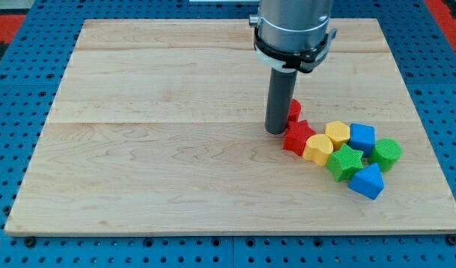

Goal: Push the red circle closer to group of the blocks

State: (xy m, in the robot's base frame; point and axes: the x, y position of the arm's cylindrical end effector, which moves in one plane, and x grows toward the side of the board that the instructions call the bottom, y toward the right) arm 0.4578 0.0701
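My tip (276, 132) rests on the wooden board (161, 149), right of its middle. The red circle (294, 110) is just to the right of the rod, partly hidden by it, and touches or nearly touches it. Right below the circle lies the red star (298, 138), at the left end of the group. The group runs to the right: a yellow block (318, 149), a yellow hexagon-like block (337, 133), a blue block (362, 137), a green star (346, 161), a green round block (387, 153) and a blue block (366, 182).
The board lies on a blue perforated table (19, 246). The arm's grey cylinder body (293, 26) hangs over the board's top edge, above the rod.
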